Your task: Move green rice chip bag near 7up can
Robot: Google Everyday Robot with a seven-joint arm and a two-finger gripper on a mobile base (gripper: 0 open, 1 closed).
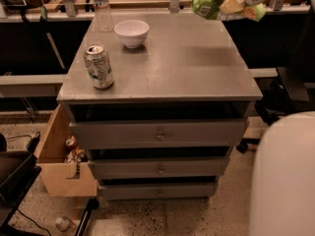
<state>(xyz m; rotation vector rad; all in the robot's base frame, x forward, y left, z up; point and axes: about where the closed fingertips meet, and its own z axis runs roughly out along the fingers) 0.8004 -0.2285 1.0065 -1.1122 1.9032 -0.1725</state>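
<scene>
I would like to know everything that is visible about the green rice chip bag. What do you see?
The green rice chip bag is a glossy, crinkled bright-green packet with pale print, and it looks like thin plastic film. It is lifted in the air above the far right corner of the grey table and does not rest on it. The gripper, at the top right of the view, is closed on it and hides its middle. The 7up can stands far away, front left.
</scene>
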